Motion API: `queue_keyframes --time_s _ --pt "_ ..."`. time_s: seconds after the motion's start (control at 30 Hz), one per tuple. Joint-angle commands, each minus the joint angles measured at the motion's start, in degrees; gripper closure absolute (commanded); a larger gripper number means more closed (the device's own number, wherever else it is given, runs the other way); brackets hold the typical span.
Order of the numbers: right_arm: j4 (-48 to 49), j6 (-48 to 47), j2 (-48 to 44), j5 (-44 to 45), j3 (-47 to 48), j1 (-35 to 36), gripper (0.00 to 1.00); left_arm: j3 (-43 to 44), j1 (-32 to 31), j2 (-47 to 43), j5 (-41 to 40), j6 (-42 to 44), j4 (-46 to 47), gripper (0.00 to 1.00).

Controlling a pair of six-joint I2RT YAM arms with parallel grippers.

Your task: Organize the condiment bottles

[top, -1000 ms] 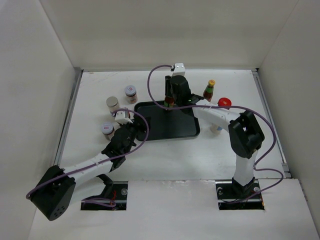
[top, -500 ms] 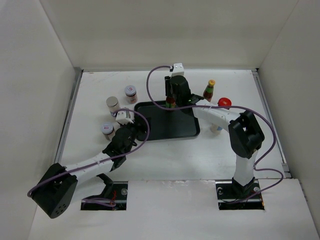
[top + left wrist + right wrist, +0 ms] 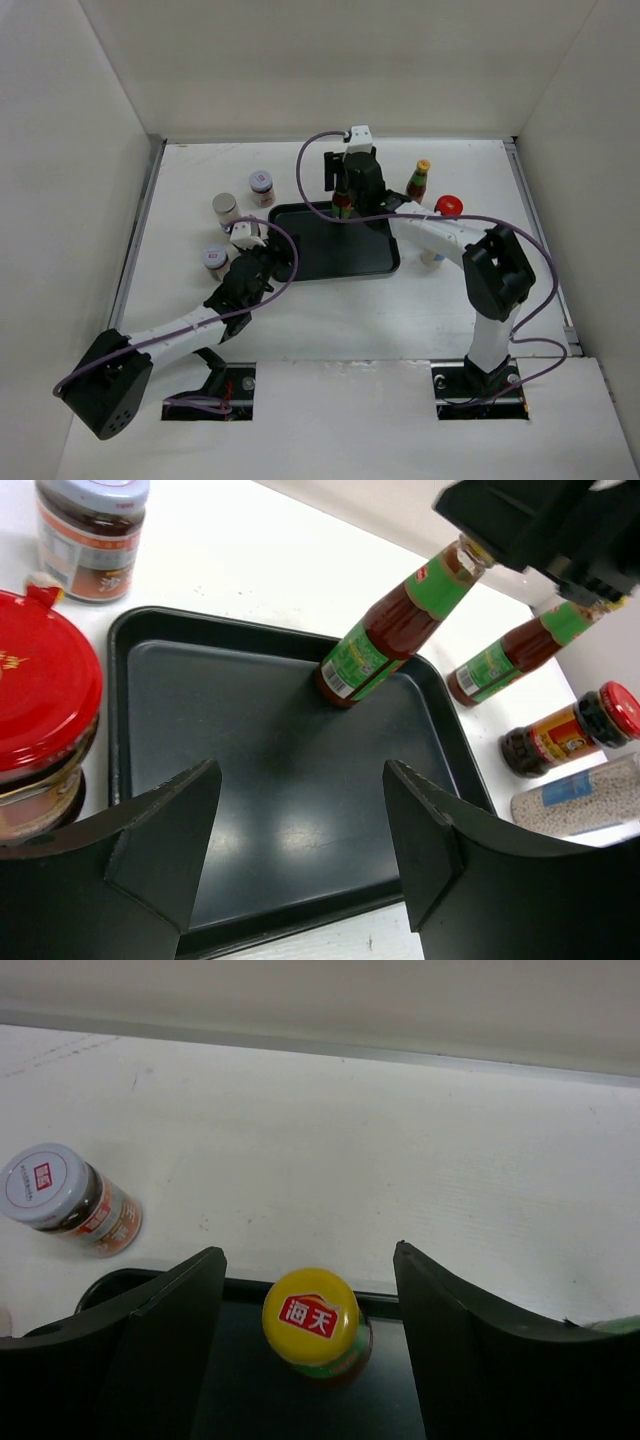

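Nearest, the left gripper (image 3: 300, 790) hangs at the edge of the black tray (image 3: 240, 710) with its jaws apart and nothing between them; a red-lidded jar (image 3: 40, 690) sits just outside its left finger. That jar looks squat, glassy and fairly heavy, so it is probably best taken across the body below the wide lid. Farther in, a slim sauce bottle (image 3: 385, 640) stands on the tray by its far rim. The right gripper (image 3: 308, 1260) is above it, jaws spread either side of the yellow cap (image 3: 311, 1317) without touching. Tall and narrow, the bottle would likely tip easily; the neck seems the safest hold. Beyond, on the worktop (image 3: 400, 1160), stand a second sauce bottle (image 3: 520, 655) and a second red-lidded jar (image 3: 565, 735)
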Motion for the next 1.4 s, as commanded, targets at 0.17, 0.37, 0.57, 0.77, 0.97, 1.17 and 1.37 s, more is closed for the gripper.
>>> queue_keyframes --time_s 0.17,0.37,0.57,0.77,0.97,1.17,1.37 --pt "8.9 2.4 -19.2 -1.2 -14.0 2.8 0.19 7.3 1.0 -5.6 -5.7 3.7 -10.2 0.26" --pt "12.9 7.8 -32.4 -0.8 -30.0 3.9 0.6 14.9 0.2 -11.9 -15.8 6.7 -30.6 0.19" --pt "16.7 14.1 -37.5 -0.4 -42.7 8.4 0.8 18.3 3.2 -6.6 -21.0 6.2 -42.7 0.19" --pt "21.8 15.1 -36.8 -1.8 -47.6 8.7 0.34 20.4 4.6 -1.2 -20.3 7.7 -41.3 0.18" --pt "23.4 16.2 -36.1 -4.0 -47.9 8.7 0.29 22.3 7.8 5.6 -17.2 8.8 -39.0 0.17" --pt "23.4 16.5 -36.4 -4.3 -48.2 8.7 0.29 23.5 9.4 10.6 -15.4 10.2 -35.4 0.18" --pt "23.4 17.2 -38.0 -4.9 -48.9 8.7 0.29 24.4 9.5 13.0 -13.9 10.7 -33.6 0.41"
